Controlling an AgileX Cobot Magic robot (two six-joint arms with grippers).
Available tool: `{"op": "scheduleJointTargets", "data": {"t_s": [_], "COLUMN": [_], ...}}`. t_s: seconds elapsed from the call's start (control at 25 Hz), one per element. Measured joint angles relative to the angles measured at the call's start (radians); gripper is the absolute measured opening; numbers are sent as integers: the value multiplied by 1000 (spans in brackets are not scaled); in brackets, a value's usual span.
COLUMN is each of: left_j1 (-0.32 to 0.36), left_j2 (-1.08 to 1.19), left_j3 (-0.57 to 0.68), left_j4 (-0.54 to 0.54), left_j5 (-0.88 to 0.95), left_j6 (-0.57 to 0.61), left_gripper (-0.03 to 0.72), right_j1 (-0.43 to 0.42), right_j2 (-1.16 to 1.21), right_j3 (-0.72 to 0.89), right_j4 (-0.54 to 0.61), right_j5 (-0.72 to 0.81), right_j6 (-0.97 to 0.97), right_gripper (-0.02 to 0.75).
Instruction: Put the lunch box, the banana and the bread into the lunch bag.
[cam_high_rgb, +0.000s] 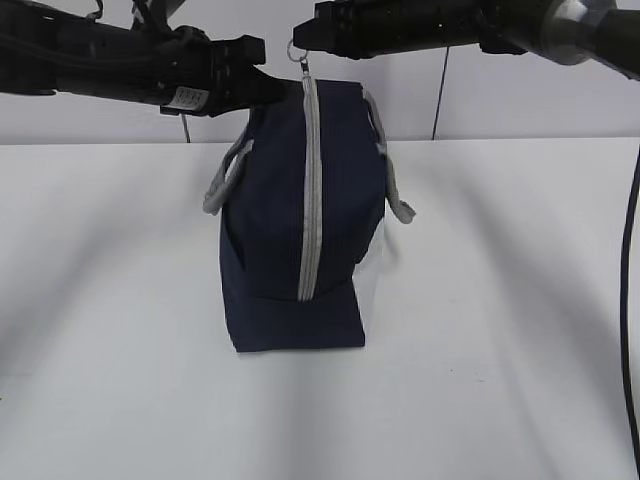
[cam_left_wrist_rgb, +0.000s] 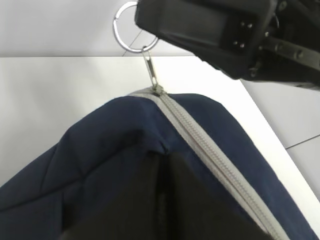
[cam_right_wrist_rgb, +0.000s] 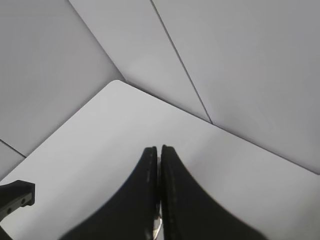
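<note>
The navy lunch bag (cam_high_rgb: 300, 240) stands upright on the white table (cam_high_rgb: 120, 330), its grey zipper (cam_high_rgb: 309, 190) running closed down the near end. My left gripper (cam_high_rgb: 262, 85) is shut on a fold of the bag's fabric (cam_left_wrist_rgb: 125, 145) at the top, just left of the zipper (cam_left_wrist_rgb: 210, 150). From the right, my right gripper (cam_high_rgb: 298, 40) is shut on the metal ring pull (cam_left_wrist_rgb: 127, 27) above the bag's top. A sliver of that ring (cam_right_wrist_rgb: 157, 227) shows between its black fingers (cam_right_wrist_rgb: 145, 190). The lunch box, the banana and the bread are out of view.
Grey strap handles (cam_high_rgb: 225, 180) hang off both sides of the bag. A black cable (cam_high_rgb: 630, 300) runs down the right edge. A pale wall (cam_high_rgb: 520, 100) stands right behind the table's far edge.
</note>
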Motion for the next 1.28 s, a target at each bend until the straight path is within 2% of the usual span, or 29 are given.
{"op": "scheduleJointTargets", "data": {"t_s": [0.4,1.28], "left_j1": [0,0], "left_j2": [-48,-68], "left_j3": [-8,-13], "left_j4": [106,120], "left_j5": [39,98], "left_j6": [43,177], "left_gripper": [17,17], "right_j1": [-11,-48], "right_j2": [41,80], "right_j3": [-5,-8], "right_j4": [0,14], "right_j5": [15,-27], "right_j6": [19,163], "right_gripper": [-16,-16]}}
